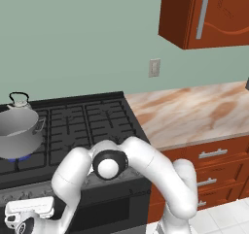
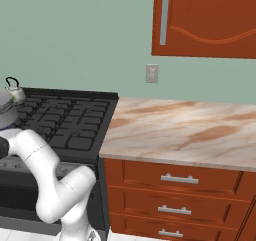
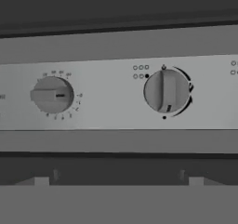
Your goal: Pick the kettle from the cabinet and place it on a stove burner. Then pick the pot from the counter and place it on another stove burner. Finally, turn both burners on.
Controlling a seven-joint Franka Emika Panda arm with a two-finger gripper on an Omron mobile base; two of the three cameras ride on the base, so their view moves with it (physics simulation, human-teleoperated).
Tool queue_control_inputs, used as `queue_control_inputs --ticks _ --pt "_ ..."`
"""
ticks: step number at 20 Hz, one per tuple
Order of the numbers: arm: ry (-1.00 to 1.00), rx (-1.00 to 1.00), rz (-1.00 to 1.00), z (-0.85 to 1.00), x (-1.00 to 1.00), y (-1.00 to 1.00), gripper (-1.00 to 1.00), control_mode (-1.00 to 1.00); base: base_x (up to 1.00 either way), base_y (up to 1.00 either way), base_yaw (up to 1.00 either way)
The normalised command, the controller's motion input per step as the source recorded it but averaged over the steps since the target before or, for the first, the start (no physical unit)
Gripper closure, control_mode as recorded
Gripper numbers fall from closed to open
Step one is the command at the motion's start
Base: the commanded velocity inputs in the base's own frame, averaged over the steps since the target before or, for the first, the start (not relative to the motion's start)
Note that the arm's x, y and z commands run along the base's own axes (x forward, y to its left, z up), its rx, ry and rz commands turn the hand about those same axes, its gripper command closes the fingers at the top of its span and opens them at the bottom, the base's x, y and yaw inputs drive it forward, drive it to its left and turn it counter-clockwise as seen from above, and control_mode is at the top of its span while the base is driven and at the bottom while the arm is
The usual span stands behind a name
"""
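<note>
— Knobs are sitting closest to the hand camera: two round grey ones on the range's grey control strip (image 3: pixel 116 97). On the left knob (image 3: pixel 51 95) the grip bar is lying sideways, and on the right knob (image 3: pixel 166 91) it is standing upright.

— And the gripper (image 3: pixel 118 183)?

— It is standing wide open with nothing in it, its two grey fingertips (image 3: pixel 41 180) showing at the bottom of the hand view, pointing at the strip, apart from both knobs. From the left base view, the white arm (image 1: pixel 146 165) is bending down low in front of the range, with the hand (image 1: pixel 26 213) near the lower left corner.

— Where are the kettle and pot sitting?

— Both are resting on the stove burners (image 1: pixel 87 124). The grey pot (image 1: pixel 17 131) is sitting on the front left grate, and a blue flame (image 1: pixel 19 158) is showing under it. The small white kettle (image 1: pixel 19 101) is standing upright behind the pot, on the back left burner. In the right base view the kettle (image 2: pixel 14 91) is showing at the far left edge.

— And the rest?

— The marbled bench (image 2: pixel 185 130) is stretching to the right of the range, over reddish-brown drawers (image 2: pixel 175 180). The wall cabinet (image 1: pixel 209 14) is hanging above it with its door shut. A wall outlet (image 2: pixel 152 73) is sitting between them.
</note>
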Motion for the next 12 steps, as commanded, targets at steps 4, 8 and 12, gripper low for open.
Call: queue_control_inputs --ticks 4,8,12 --pt "0.0 0.0 0.0 -0.1 0.11 0.34 -1.0 -1.0 0.0 0.0 0.0" --pt "0.0 0.0 0.0 -0.19 0.05 0.2 -1.0 -1.0 0.0 0.0 0.0" --pt "0.0 0.0 0.0 -0.3 0.0 0.01 -1.0 -1.0 0.0 0.0 0.0"
